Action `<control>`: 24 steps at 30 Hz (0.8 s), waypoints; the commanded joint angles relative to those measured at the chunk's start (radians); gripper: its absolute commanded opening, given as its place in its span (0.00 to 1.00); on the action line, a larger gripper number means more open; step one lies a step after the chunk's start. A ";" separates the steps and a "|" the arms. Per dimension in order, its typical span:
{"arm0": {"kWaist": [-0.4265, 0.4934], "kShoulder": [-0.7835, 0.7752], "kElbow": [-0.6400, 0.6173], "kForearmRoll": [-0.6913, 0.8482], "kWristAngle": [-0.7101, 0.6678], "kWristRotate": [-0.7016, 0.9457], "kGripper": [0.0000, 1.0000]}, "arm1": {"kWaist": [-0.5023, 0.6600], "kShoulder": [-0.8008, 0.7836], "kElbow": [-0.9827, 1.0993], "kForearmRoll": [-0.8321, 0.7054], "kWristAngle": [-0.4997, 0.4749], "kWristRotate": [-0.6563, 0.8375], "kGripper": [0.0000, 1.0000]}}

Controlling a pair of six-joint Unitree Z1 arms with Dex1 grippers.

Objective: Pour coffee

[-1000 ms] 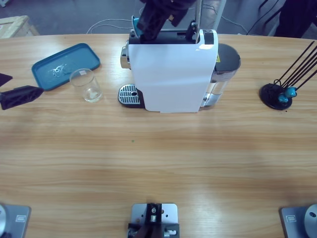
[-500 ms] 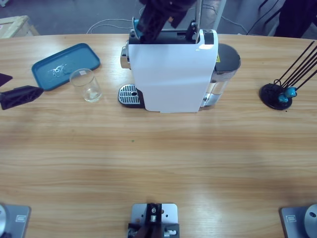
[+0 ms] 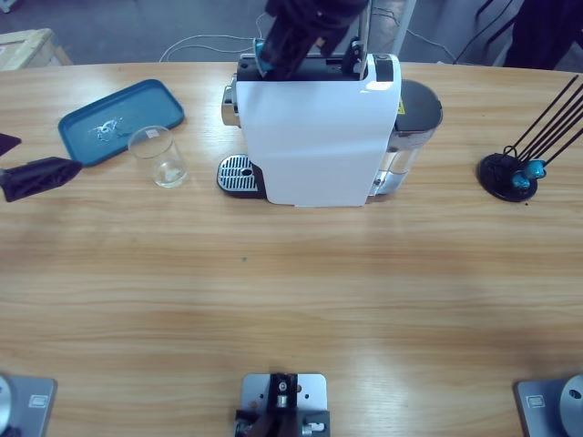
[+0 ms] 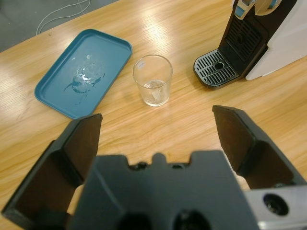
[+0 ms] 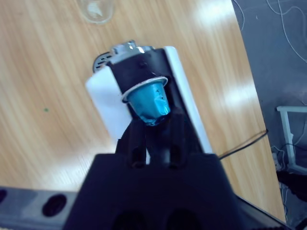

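The white coffee machine stands at the table's back middle, its drip grate bare. A clear glass stands to the left of the grate, apart from it. My right gripper hovers over the machine's top left corner, shut on a teal capsule that points down at the black top. My left gripper is open at the table's left edge, facing the glass from some way off. No coffee shows in any view.
A teal tray with water drops lies left of and behind the glass. A black capsule rack with teal capsules stands at the far right. The machine's water tank juts out on its right side.
My right gripper has shifted slightly right with the capsule, further over the machine's top. The left gripper and the glass have stayed put.
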 commanded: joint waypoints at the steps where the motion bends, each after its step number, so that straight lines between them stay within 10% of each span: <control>1: -0.005 0.027 0.033 -0.012 -0.007 0.005 1.00 | -0.011 0.076 0.035 0.013 -0.006 0.012 0.00; 21: -0.005 0.026 0.033 -0.013 -0.007 0.005 0.99 | 0.003 0.105 0.010 0.057 0.007 0.017 0.01; 24: -0.005 0.025 0.033 -0.013 -0.007 0.005 0.99 | 0.006 0.111 0.008 0.066 0.008 0.024 0.44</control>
